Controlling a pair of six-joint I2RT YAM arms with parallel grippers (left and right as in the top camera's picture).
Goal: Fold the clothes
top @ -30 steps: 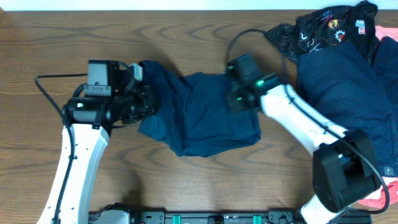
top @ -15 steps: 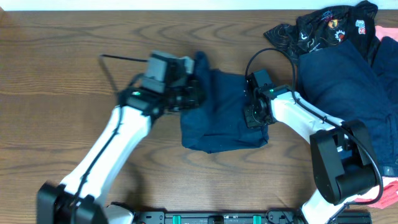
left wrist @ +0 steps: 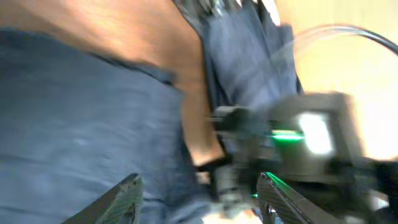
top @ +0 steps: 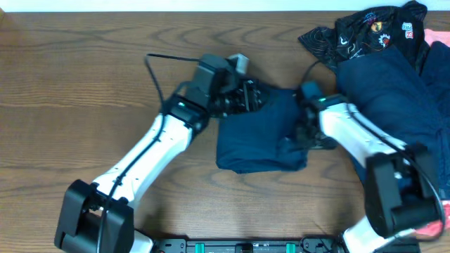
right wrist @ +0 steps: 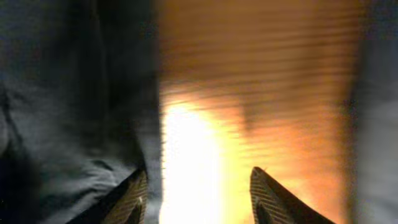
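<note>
The navy shorts-like garment (top: 256,137) lies folded over on itself at the middle of the wooden table (top: 84,84). My left gripper (top: 254,95) hovers over its upper left corner, open; in the left wrist view that gripper (left wrist: 202,200) has blurred navy cloth (left wrist: 81,124) beneath its spread fingers. My right gripper (top: 306,135) is at the garment's right edge. In the right wrist view this gripper (right wrist: 202,199) is open with bare table between the fingers and navy cloth (right wrist: 68,112) beside the left finger.
More clothes are heaped at the back right: a large navy one (top: 383,91), a black logo-printed one (top: 365,31) and a coral-pink one (top: 437,39). Pink cloth (top: 430,225) also shows at the front right corner.
My left arm swung right, carrying the garment's left part over the rest, and its jaws have opened. The right gripper slid right to the garment's right edge and opened a little wider.
</note>
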